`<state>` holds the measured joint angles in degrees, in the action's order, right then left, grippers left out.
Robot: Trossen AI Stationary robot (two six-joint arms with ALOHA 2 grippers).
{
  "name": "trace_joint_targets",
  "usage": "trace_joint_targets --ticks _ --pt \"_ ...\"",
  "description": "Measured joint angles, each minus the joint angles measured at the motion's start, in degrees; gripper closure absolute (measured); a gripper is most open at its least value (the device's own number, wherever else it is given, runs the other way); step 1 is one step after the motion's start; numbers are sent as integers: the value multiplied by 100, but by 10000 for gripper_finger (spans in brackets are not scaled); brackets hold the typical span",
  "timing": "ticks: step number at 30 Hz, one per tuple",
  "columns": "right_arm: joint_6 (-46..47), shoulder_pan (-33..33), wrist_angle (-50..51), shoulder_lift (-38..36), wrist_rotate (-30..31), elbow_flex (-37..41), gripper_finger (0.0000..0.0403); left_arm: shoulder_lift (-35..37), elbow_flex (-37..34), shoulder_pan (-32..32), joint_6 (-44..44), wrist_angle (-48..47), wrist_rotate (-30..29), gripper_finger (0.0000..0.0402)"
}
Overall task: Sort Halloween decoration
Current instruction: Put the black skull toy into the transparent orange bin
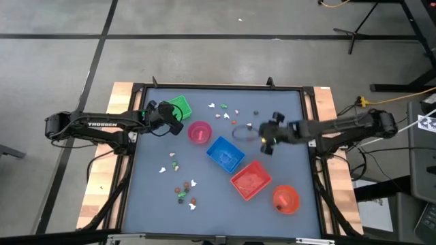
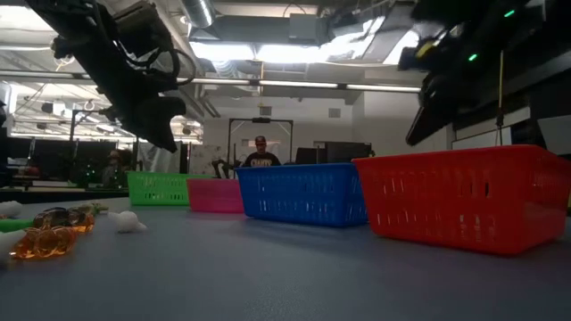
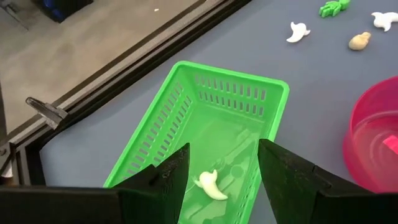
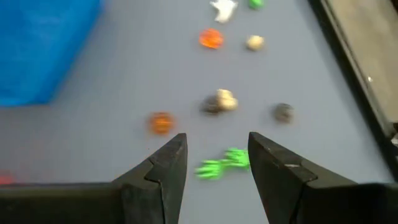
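Trinkets lie scattered across a grey table as two dark robot arms sort Halloween decorations into coloured containers. The left gripper point(image 3: 217, 165) hangs over the green tray point(image 3: 186, 99) near the table's far left corner, its fingers partly open with nothing between them; a small white ghost point(image 3: 210, 185) lies on the tray floor directly below. The right gripper point(image 4: 212, 163) hovers above the far-side cluster, also parted and empty, with a green skeleton hand point(image 4: 222, 163) on the table beneath the gap and an orange pumpkin point(image 4: 161, 122) just beside. More pieces sit in a loose group point(image 1: 182, 190) near the front left edge. A pink bowl point(image 1: 199, 132), blue tray point(image 1: 225, 154), red tray point(image 1: 250, 180) and orange bowl point(image 1: 285, 199) run diagonally across the middle. The trinkets look like light, hard plastic, likely to skid or flick away if nudged; the flat green hand probably wants a pinch across its narrow middle, squarely from above.
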<state>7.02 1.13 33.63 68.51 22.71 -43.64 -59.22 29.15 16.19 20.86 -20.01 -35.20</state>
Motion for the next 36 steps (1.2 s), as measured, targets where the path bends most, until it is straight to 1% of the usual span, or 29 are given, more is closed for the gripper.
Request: trace_joint_targets --ticks 4,9,12,16,21,27,30,36 --pt "-883 1065 -282 0 -736 0 233 0 0 0 2 19 6 227" --pt "-1798 2111 -858 17 -1751 0 233 0 0 -7 2 20 75 227" --pt "-2083 2588 -1216 143 -2253 0 233 0 0 -8 0 40 228 227" --pt "-2128 3009 -1523 466 -2689 0 233 0 0 -7 -9 101 548 227" --pt "-2126 3265 -1840 967 -2787 0 233 0 0 -8 -247 108 926 227" --pt "-2124 3267 -1935 1496 -2833 0 233 0 0 -7 -214 131 918 227" --pt "-2138 3266 -2148 1817 -2831 0 233 0 0 -7 -213 131 911 227" --pt "-2240 3267 -2670 2481 -2579 0 233 0 0 -7 -210 214 901 227"
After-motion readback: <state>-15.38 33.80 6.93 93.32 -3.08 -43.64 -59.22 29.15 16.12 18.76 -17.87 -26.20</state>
